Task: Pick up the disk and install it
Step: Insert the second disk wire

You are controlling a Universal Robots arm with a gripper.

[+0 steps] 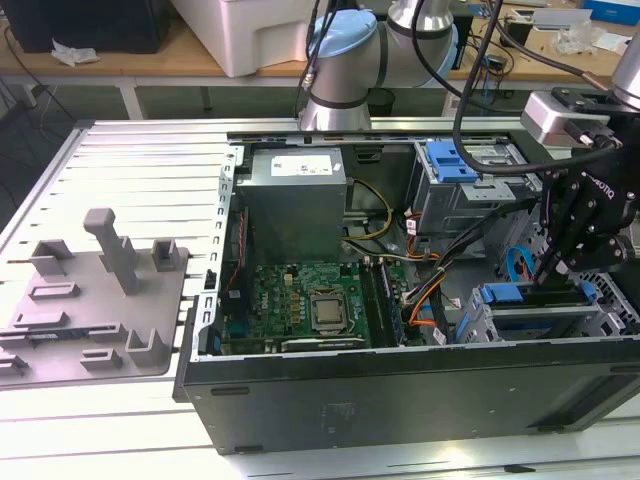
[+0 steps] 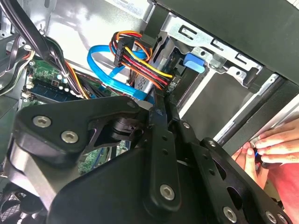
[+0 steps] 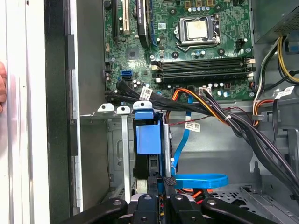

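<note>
An open computer case [image 1: 400,390] is laid on its side on a slatted metal table [image 1: 130,170]. The gripper [image 1: 556,272] is lowered into the drive cage [image 1: 480,325] at the exterior view's right end of the case. In the first wrist view the gripper [image 3: 159,184] is seen with its black fingers [image 3: 153,185] drawn close together on the edge of the disk [image 3: 150,140], so the jaws are clenched on it. The disk is stood on its edge inside the cage, between the metal guide walls, and its blue carrier frame is turned toward the camera. In the exterior view the blue frame of the disk [image 1: 513,294] is visible just below the gripper, at the top of the cage.

The motherboard [image 1: 300,300] is located in the middle of the case, and the grey power supply [image 1: 295,200] is placed behind it. A flat blue cable [image 3: 198,179] is curved near the gripper, and a bundle of orange, yellow and red wires [image 2: 140,56] is plugged just beside the cage in the second wrist view. A person's hands are held together beyond the outer edge of the case there. A grey plastic fixture [image 1: 95,300] is placed on the table at the exterior view's left, well apart from the case.
</note>
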